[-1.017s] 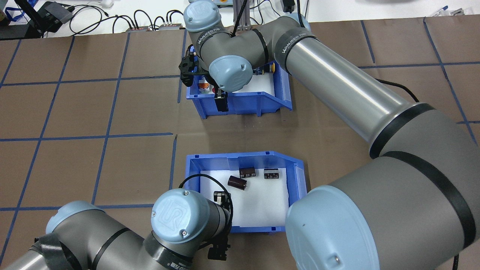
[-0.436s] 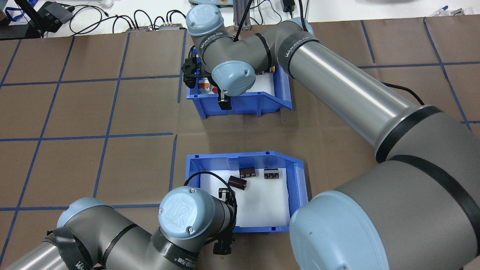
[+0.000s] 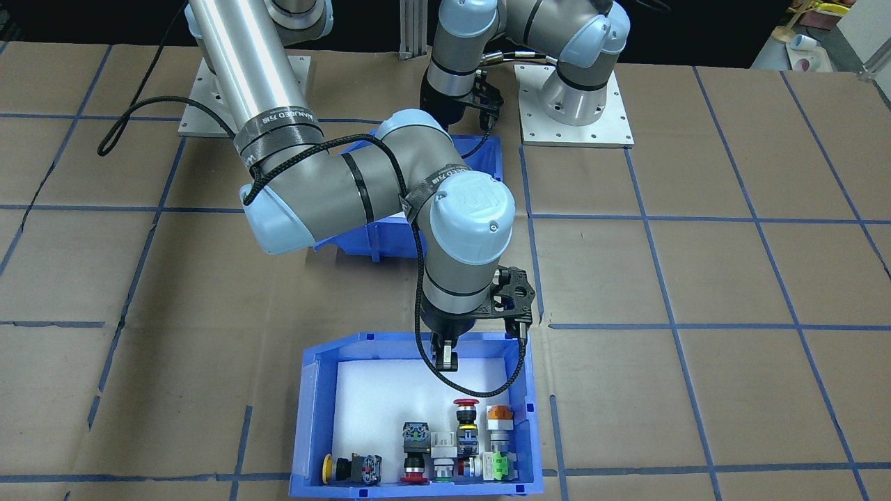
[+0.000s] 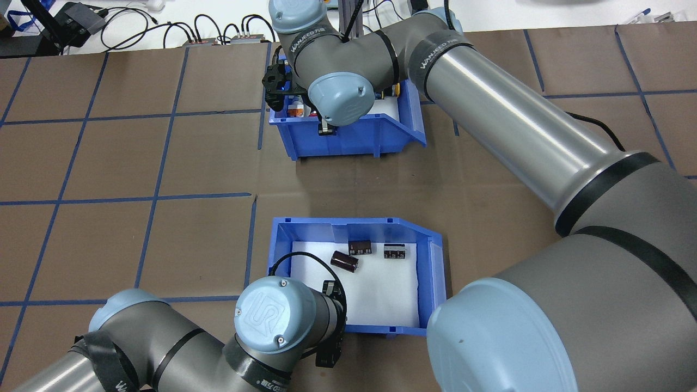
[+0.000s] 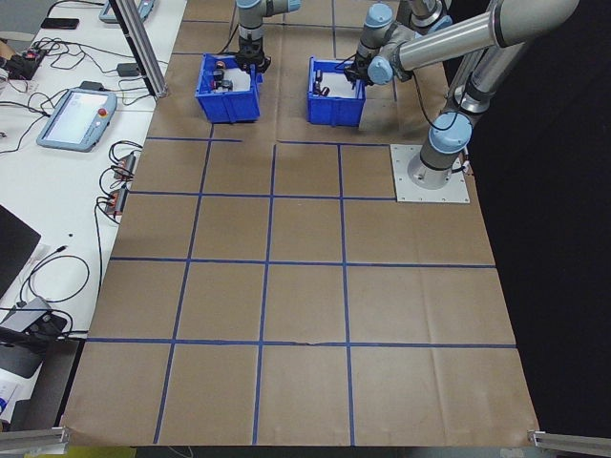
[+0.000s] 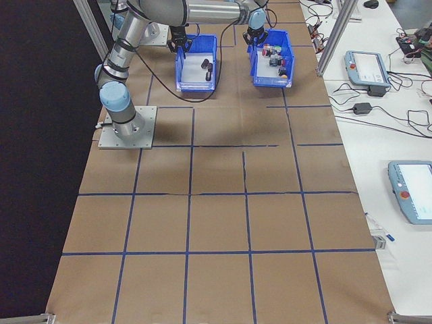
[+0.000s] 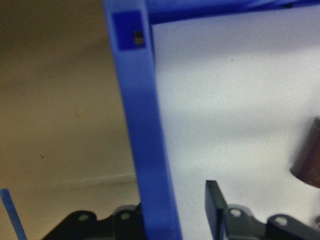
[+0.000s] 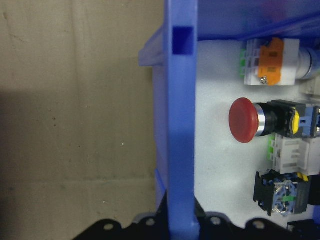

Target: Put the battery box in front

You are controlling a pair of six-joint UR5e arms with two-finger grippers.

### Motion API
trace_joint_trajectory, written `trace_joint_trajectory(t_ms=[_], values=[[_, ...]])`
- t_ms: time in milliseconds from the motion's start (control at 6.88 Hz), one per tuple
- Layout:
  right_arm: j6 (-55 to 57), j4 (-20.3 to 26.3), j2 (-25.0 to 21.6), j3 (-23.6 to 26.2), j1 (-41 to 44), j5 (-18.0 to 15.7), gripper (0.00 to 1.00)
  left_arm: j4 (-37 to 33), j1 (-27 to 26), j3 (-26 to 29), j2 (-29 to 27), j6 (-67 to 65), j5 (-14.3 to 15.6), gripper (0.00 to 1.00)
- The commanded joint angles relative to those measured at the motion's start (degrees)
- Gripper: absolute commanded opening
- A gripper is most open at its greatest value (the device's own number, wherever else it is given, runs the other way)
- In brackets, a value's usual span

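— Overhead exterior first: where is the battery box?

— At the left tool. It sits on the counter, and its robot-side wall passes between that tool's two fingers. One finger reaches down inside over the white foam floor, and the other is outside the wall.

— Is the left tool gripping the wall?

— Not as far as I can see. The left wrist view shows a strip of white foam between the inner finger and the blue wall, so the jaws look spread – straddling the wall, not pinching it.

— What is in the box?

— Three dark blocks, all past the inner finger, deeper in. A round one lies nearest the tool. Two squarish ones sit beyond it, beside the far wall.

— And the right tool?

— It is at the switch bin, well apart from the left tool, on the counter's far side from the robot. In the front-facing view one finger hangs inside the bin's robot-side wall. The right wrist view shows that wall running between the jaws, with dark tool parts tight against both faces. It looks clamped on the wall.

— The bin's contents?

— Push-button switches in red, yellow and orange, grouped at the end of the bin away from the right tool's finger. A red mushroom button lies on its side just ahead of it in the wrist view.
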Motion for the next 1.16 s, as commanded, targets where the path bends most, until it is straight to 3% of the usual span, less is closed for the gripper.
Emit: trace_joint_trajectory(t_ms=[0, 145, 436, 726, 1017], values=[[-0.52, 1.05, -2.88, 0.11, -4.17, -0.02, 0.06, -0.33, -0.02, 0.70, 0.94, 0.35, 3.19, 0.00], [-1.82, 2.54, -4.03, 0.55, -6.89, -0.02, 0.06, -0.77, 0.33, 1.84, 1.99, 0.70, 6.35, 0.00], [-7.08, 3.17, -5.97, 3.00, -11.55, -0.80, 0.06, -4.88, 5.56, 4.21, 5.15, 2.62, 6.38, 0.00], [-14.54, 2.91, -10.61, 8.17, -17.95, -2.04, 0.06, -5.52, 18.02, 4.48, 7.53, 9.53, 2.01, 0.00], [-23.42, 2.11, -15.71, 14.06, -24.20, -1.78, 0.06, -6.65, 28.49, 7.72, 5.80, 22.86, -1.61, 0.00]])
